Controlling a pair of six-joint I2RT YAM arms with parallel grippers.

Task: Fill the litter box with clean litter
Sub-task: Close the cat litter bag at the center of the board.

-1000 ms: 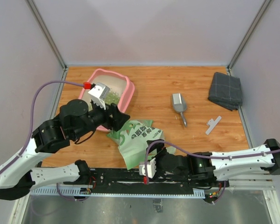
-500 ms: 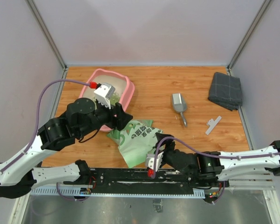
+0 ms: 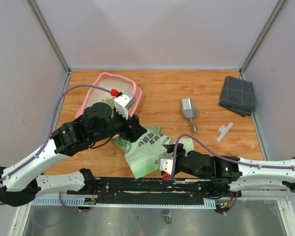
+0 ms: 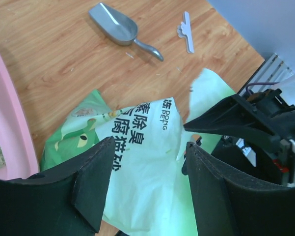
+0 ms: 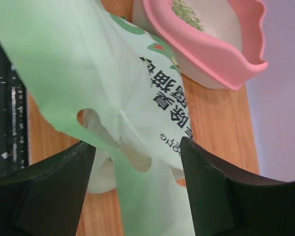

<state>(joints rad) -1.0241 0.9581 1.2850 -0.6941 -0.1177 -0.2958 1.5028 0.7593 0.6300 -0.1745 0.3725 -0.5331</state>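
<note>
The pink litter box (image 3: 106,78) stands at the back left, partly under my left arm. It also shows in the right wrist view (image 5: 211,46), holding a small heap of green litter (image 5: 185,14). The printed light green bag (image 3: 148,149) lies crumpled and partly raised in front of it. My left gripper (image 3: 138,132) is open over the bag's top; in the left wrist view the left gripper (image 4: 147,150) has the bag (image 4: 137,162) below its jaws. My right gripper (image 3: 174,149) is open at the bag's right edge; in its own view the right gripper (image 5: 137,147) has loose bag film (image 5: 137,98) between the jaws.
A grey metal scoop (image 3: 189,110) lies on the wood right of centre, and shows in the left wrist view (image 4: 115,25). A white clip (image 3: 224,132) lies further right. A grey folded cloth (image 3: 237,95) sits at the back right. Frame rails run along the near edge.
My left gripper has moved slightly right and down, over the bag. My right gripper has moved up to the bag's right edge.
</note>
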